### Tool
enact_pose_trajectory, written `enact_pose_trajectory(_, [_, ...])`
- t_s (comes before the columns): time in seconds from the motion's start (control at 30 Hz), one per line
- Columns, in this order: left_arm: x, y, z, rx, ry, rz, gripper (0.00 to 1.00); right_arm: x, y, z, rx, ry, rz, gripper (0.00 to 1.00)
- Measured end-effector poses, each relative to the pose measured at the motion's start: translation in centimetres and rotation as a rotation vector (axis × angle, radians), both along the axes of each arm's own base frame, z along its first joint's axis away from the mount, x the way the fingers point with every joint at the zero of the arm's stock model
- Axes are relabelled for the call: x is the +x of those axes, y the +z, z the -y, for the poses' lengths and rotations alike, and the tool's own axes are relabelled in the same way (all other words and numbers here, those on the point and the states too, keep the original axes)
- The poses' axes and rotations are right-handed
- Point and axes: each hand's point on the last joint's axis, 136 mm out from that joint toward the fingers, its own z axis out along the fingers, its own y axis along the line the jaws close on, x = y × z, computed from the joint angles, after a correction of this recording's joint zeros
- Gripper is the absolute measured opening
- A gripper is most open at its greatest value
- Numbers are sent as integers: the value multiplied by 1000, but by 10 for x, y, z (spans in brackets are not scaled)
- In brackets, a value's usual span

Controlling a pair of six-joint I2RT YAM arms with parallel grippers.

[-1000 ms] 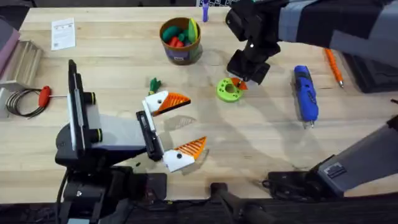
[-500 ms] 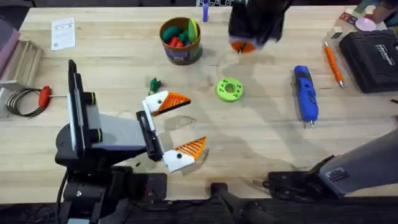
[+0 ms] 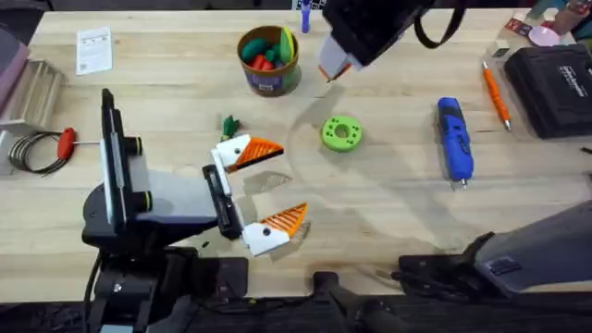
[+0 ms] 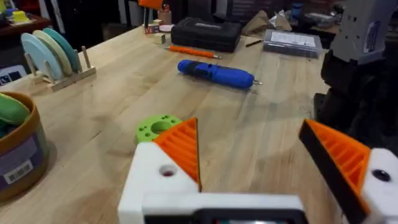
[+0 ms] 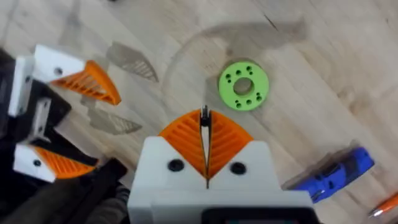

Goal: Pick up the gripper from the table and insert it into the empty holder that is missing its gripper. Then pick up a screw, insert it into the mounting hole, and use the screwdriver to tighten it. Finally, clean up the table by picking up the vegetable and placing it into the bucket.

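Observation:
My left gripper [image 3: 289, 180] is held open above the table, and each white holder [image 3: 233, 148] at its tip carries an orange gripper finger [image 3: 262, 148] [image 4: 181, 146]. Raised above the far middle, my right gripper [image 3: 331, 69] [image 5: 204, 124] is shut on a thin dark screw [image 5: 204, 117]. The blue screwdriver [image 3: 453, 139] [image 4: 214, 71] lies to the right. A small dark green vegetable [image 3: 229, 125] rests just beyond the left gripper's upper finger. The orange-brown bucket [image 3: 268, 81] stands at the far middle with toys inside.
A green round disc [image 3: 341, 132] [image 5: 243, 85] lies between the left gripper and the screwdriver. A red-handled screwdriver [image 3: 67, 141] with a wire coil lies far left. On the right are an orange pen-like tool [image 3: 495, 97] and a black case [image 3: 550, 88].
The right arm has lifted off the green disc and swung up and left toward the bucket, its gripper staying shut. The left arm has not moved.

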Motion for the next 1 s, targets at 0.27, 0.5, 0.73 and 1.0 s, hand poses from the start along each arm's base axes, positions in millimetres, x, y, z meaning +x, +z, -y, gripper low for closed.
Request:
enact_pose_trajectory(0.27, [0,0,0,0,0,0,986,-20,4,-33,33,270,36,6])
enact_pose_trajectory(0.5, [0,0,0,0,0,0,985,-39,10,-67,74,474,97,6])
enact_pose_trajectory(0.73, [0,0,0,0,0,0,985,-58,13,-89,88,608,138,6])
enact_pose_trajectory(1.0, [0,0,0,0,0,0,985,-74,15,-106,95,720,175,6])
